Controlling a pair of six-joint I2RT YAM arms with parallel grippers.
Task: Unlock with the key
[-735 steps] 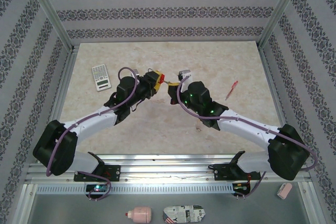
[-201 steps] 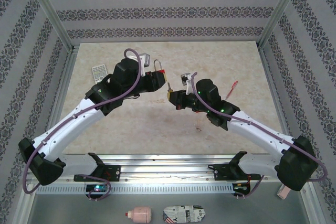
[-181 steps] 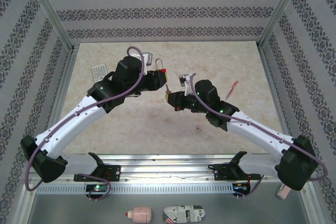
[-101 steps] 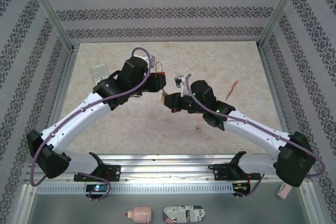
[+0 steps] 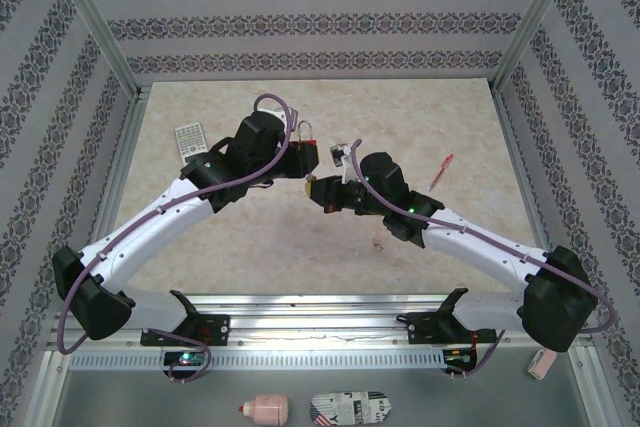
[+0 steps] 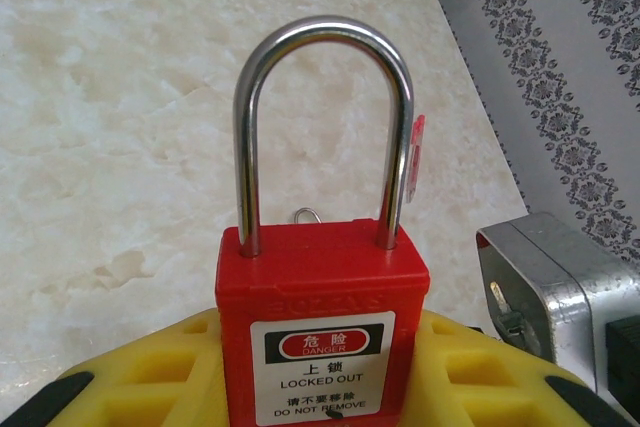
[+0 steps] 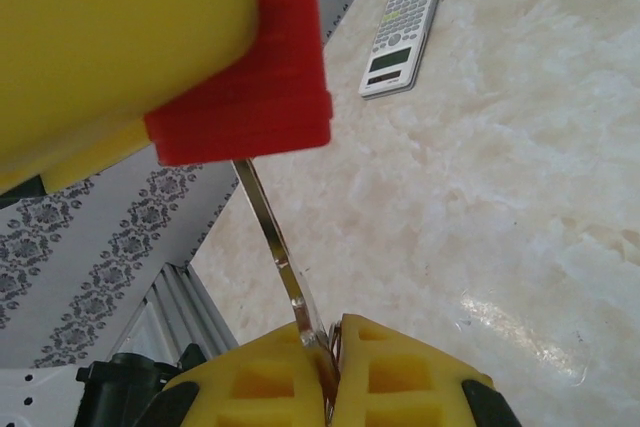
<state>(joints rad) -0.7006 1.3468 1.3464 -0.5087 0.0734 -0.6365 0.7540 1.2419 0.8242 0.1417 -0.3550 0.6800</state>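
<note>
A red padlock point(image 6: 322, 317) with a steel shackle point(image 6: 322, 37) and a "LOCKED OUT" label stands upright, with my left gripper point(image 6: 320, 382) shut on its body. From above, the padlock point(image 5: 305, 150) hangs over the table's middle in the left gripper point(image 5: 296, 159). My right gripper point(image 7: 335, 352) is shut on a silver key point(image 7: 272, 237). The blade slants up to the padlock's red underside point(image 7: 255, 107), where its tip is hidden. In the top view, the right gripper point(image 5: 320, 191) sits just below and right of the padlock.
A white calculator point(image 5: 190, 139) lies at the table's left and also appears in the right wrist view point(image 7: 402, 35). A red pen point(image 5: 440, 169) lies at the right. The right arm's grey metal housing point(image 6: 545, 287) is close beside the padlock. Patterned walls surround the table.
Both grippers have stayed close together above the table's middle. The left one carried the padlock slightly higher, and the right one brought the key left, up to the padlock's base.
</note>
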